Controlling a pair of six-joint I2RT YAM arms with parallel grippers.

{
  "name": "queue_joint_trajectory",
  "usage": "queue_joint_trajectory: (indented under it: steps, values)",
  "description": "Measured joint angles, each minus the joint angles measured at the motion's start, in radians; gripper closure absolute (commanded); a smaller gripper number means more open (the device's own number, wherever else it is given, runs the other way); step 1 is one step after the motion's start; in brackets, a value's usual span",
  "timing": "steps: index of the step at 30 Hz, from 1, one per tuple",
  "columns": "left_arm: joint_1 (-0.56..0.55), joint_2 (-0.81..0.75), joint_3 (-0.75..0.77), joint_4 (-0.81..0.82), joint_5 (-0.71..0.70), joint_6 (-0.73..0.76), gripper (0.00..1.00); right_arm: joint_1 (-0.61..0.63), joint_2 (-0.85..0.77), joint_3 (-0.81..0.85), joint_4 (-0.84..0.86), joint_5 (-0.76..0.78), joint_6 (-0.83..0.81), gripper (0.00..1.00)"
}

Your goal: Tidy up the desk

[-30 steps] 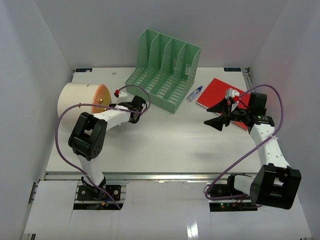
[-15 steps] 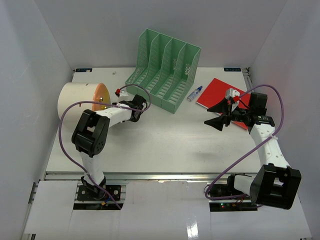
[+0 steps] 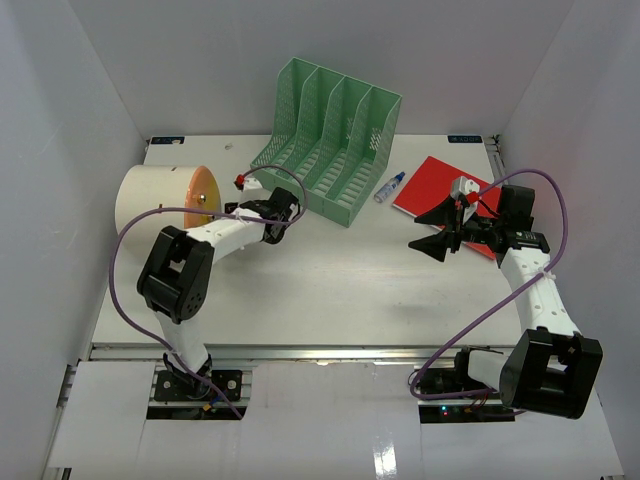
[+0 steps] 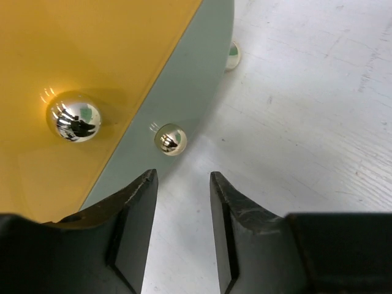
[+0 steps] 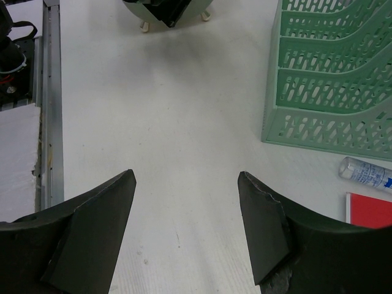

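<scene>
Left pincer (image 4: 182,184): jaws parted by a narrow gap, nothing between them. The tips sit just short of a chrome stud (image 4: 170,138) on the grey rim of the orange-faced drum (image 3: 150,195) (it lies on its side). Right pincer (image 5: 184,233): I read it as spread wide and empty, near the red notebook (image 3: 440,185). The white worktop (image 3: 320,290) spans under both arms. A green file rack (image 3: 330,135) stands at the back, with a small bottle (image 3: 390,186) just beside it.
</scene>
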Motion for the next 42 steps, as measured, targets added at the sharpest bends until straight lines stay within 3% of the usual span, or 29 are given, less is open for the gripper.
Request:
queue_joint_trajectory:
  steps: [10, 21, 26, 33, 42]
  values:
    - [0.039, 0.097, 0.086, -0.041, -0.048, -0.013, 0.44, 0.0, 0.0, 0.0, -0.002, 0.002, -0.002, 0.26]
    - [0.054, 0.172, 0.154, -0.128, -0.069, -0.074, 0.51, 0.0, 0.0, 0.0, -0.007, 0.003, -0.017, 0.26]
    - [0.053, 0.213, 0.19, -0.234, -0.096, -0.173, 0.51, 0.0, 0.0, 0.0, -0.007, 0.003, -0.018, 0.26]
    - [0.046, 0.393, 0.345, -0.543, -0.201, -0.481, 0.5, 0.0, 0.0, 0.0, -0.008, 0.003, -0.018, 0.26]
    - [0.045, 0.425, 0.351, -0.645, -0.212, -0.601, 0.52, -0.005, 0.0, 0.0, -0.008, 0.003, -0.018, 0.26]
